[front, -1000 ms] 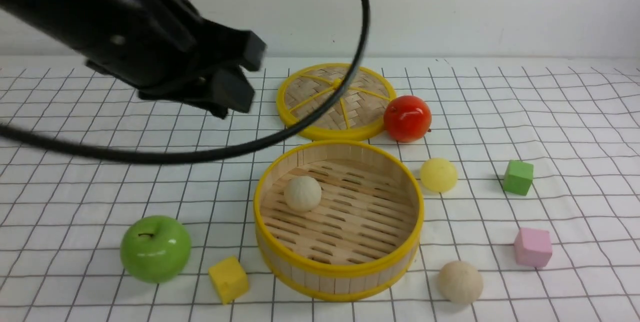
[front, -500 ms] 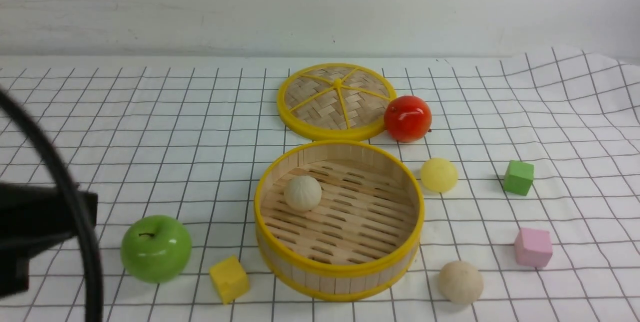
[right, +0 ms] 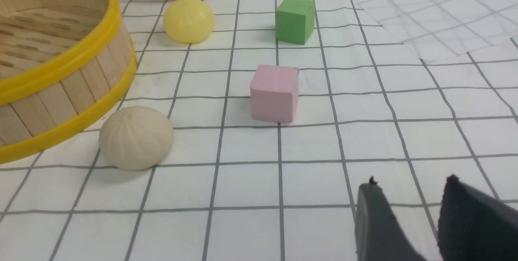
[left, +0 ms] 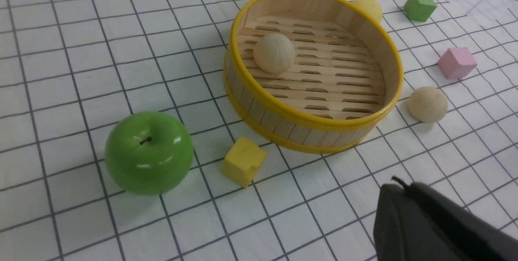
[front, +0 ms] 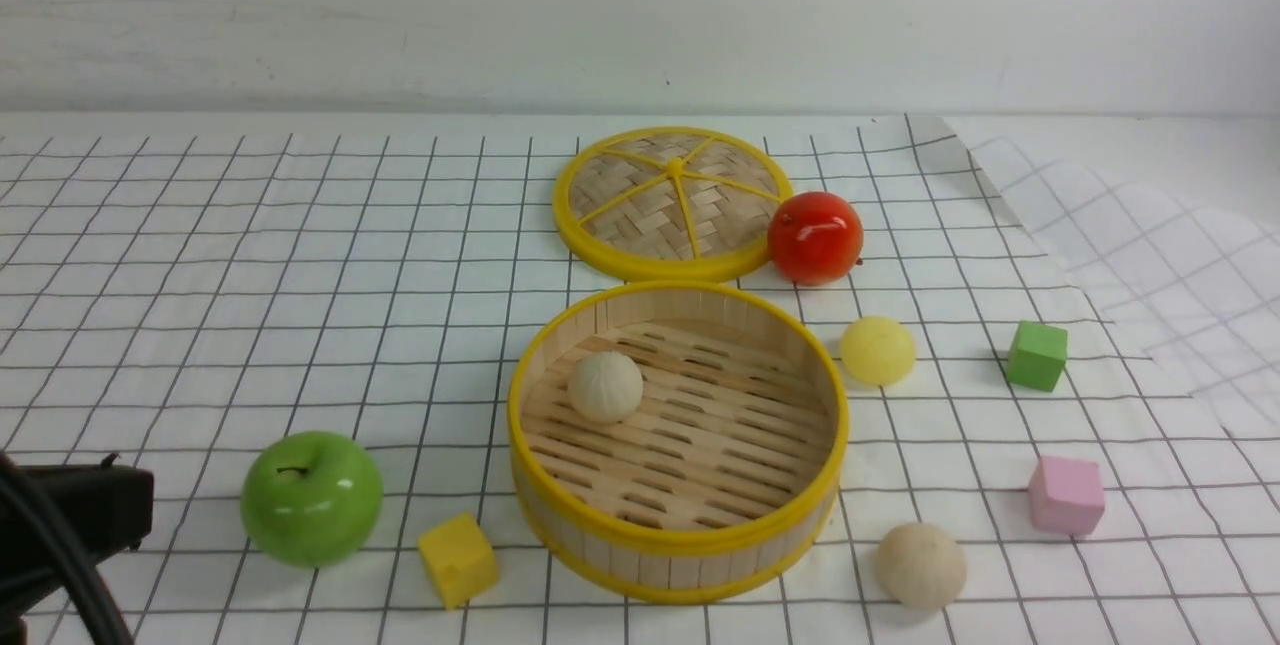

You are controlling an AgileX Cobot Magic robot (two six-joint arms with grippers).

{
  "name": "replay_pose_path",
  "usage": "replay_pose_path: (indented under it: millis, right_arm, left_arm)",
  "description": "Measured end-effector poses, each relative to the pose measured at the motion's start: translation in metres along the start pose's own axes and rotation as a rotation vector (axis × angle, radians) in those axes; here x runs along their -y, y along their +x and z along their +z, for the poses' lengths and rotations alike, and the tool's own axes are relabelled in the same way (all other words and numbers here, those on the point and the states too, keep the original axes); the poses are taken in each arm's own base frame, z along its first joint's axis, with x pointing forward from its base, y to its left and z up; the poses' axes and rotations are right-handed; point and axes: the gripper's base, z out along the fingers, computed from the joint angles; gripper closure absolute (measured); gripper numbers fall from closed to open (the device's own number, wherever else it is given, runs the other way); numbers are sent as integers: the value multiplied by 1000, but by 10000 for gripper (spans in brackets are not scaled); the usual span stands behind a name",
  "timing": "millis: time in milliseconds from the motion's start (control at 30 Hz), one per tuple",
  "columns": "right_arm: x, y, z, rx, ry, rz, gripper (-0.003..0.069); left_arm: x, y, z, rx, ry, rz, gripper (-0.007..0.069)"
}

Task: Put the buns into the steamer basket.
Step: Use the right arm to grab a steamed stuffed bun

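Judge light, matte, faintly soft and apt to roll, so pinch across the widest middle: first cream bun (front: pixel 605 387) inside the steamer basket (front: pixel 678 550), second cream bun (front: pixel 921 565) and yellow bun (front: pixel 877 350) on the tabletop (front: pixel 250 255) just beside it; right hand (right: pixel 410 184) slightly parted, empty; left hand (front: pixel 85 510) shut, empty.
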Motion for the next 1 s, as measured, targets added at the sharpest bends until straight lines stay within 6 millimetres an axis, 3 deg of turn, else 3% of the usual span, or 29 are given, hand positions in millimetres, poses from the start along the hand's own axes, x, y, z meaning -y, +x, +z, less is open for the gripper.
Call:
replay_pose_path:
  millis: [133, 200, 333, 433, 700, 833, 1000]
  right_arm:
    - [0, 0, 0, 0, 0, 0, 418]
    - [0, 0, 0, 0, 0, 0, 418]
    - [0, 0, 0, 0, 0, 0, 418]
    - [0, 0, 0, 0, 0, 0, 418]
    - [0, 0, 0, 0, 0, 0, 418]
    - [0, 0, 0, 0, 0, 0, 418]
    - [0, 0, 0, 0, 0, 1, 418]
  left_arm:
    - [-3, -3, 2, 75, -20, 24, 638]
    - [-7, 2, 0, 195, -34, 18, 637]
    - [-18, 21, -13, 410, -83, -55, 636]
    - [-30, 48, -14, 511, -174, -100, 636]
    - [-57, 138, 19, 435, -335, -151, 632]
    - [-66, 170, 38, 309, -363, -180, 627]
    - [-68, 179, 42, 259, -373, -189, 624]
